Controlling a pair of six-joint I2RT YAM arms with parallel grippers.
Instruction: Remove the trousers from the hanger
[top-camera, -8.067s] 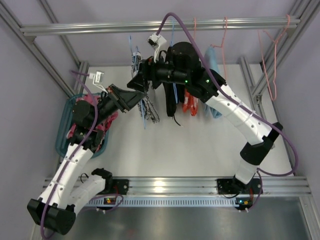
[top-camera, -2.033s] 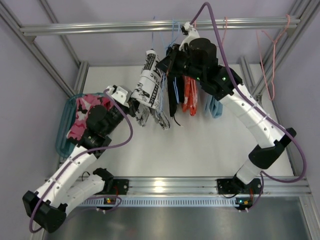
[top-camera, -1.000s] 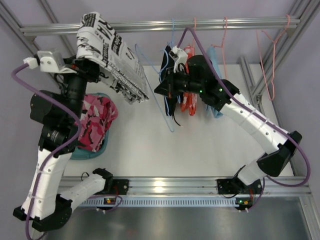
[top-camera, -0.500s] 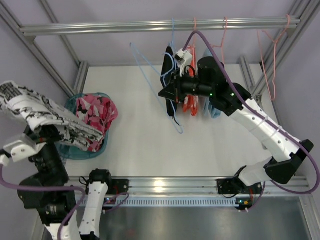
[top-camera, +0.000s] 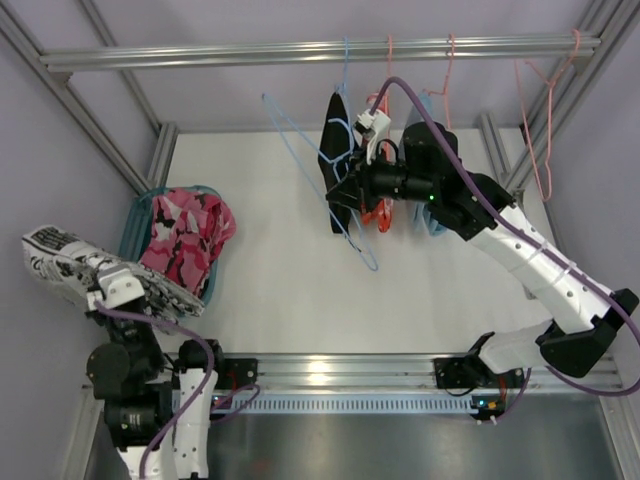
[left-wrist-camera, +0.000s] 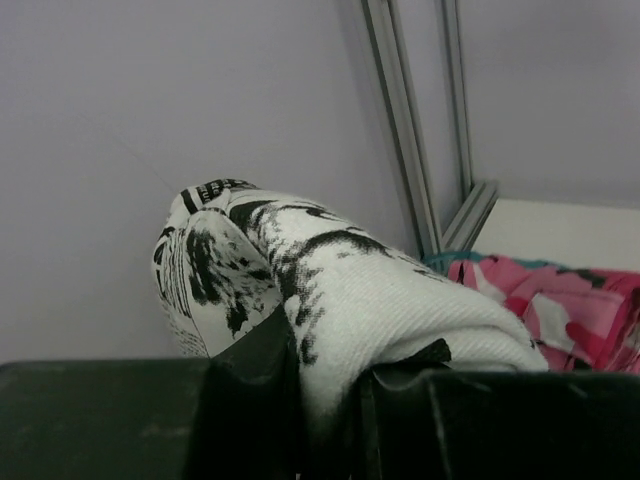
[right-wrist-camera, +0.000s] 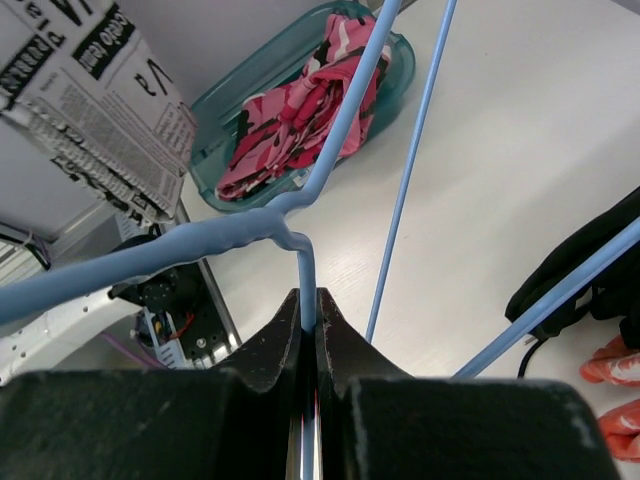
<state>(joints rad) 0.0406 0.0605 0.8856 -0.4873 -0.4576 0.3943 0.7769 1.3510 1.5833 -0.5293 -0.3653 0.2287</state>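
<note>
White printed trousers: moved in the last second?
Yes: the white printed trousers went from beside the top rail to the near-left side of the teal basket.

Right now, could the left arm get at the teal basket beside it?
Probably yes: the left arm hangs just beside the teal basket, nothing between them, though its jaws are shut on the printed trousers.
</note>
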